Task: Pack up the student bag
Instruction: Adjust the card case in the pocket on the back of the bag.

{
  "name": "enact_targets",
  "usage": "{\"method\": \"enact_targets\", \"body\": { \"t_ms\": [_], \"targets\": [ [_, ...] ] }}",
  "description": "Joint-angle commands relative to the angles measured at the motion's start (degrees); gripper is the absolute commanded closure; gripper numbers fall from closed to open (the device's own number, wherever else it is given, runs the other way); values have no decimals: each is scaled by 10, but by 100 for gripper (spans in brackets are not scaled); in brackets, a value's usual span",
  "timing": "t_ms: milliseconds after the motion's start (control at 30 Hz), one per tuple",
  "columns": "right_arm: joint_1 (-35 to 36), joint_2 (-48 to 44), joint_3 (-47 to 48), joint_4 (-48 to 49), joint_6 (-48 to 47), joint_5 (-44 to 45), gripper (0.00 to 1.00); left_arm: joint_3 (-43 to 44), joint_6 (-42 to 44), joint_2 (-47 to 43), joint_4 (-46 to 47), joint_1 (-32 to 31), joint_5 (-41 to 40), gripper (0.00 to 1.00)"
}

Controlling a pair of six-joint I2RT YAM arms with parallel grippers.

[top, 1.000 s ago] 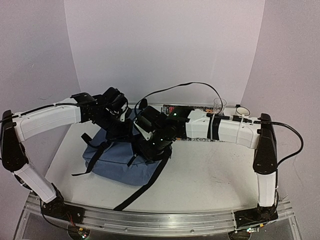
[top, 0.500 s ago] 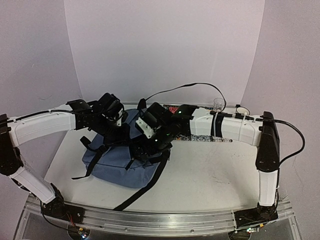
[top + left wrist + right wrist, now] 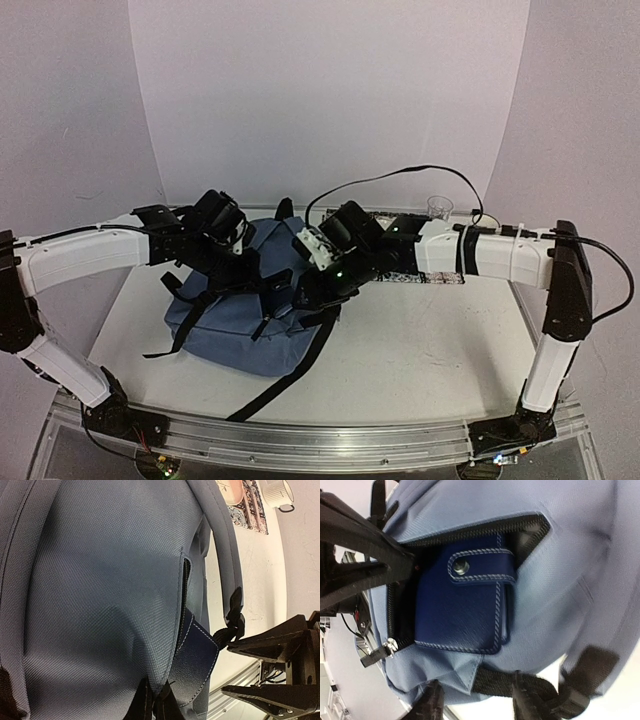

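Observation:
The slate-blue student bag (image 3: 235,325) lies flat on the table with its black straps spread out. My left gripper (image 3: 240,262) is shut on the fabric edge of the bag's zip pocket (image 3: 154,702) and holds it up. A dark navy wallet (image 3: 460,605) with a snap tab sits halfway in the open pocket. It also shows in the left wrist view (image 3: 197,662). My right gripper (image 3: 302,295) is open and empty, just outside the pocket mouth, its fingers (image 3: 432,705) either side of a black strap below the wallet.
A patterned flat strip (image 3: 425,277) lies behind the right forearm. A clear cup (image 3: 437,207) stands at the back right and a white mug (image 3: 277,492) is near it. A long black strap (image 3: 285,380) trails to the table's front rail.
My right arm has drawn back to the right, its gripper now off the wallet at the pocket mouth. My left gripper has sunk lower and stays on the pocket edge.

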Motion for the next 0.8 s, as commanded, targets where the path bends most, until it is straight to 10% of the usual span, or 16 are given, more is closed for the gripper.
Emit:
{"method": "enact_targets", "body": {
  "t_ms": [0, 400, 767],
  "targets": [
    [2, 28, -4, 84, -3, -15, 67, 0, -9, -32, 40, -2, 14, 100],
    [41, 112, 62, 193, 3, -122, 79, 7, -30, -28, 87, -3, 49, 100],
    [25, -12, -35, 169, -64, -9, 70, -10, -43, -22, 115, -3, 57, 100]
  ]
}}
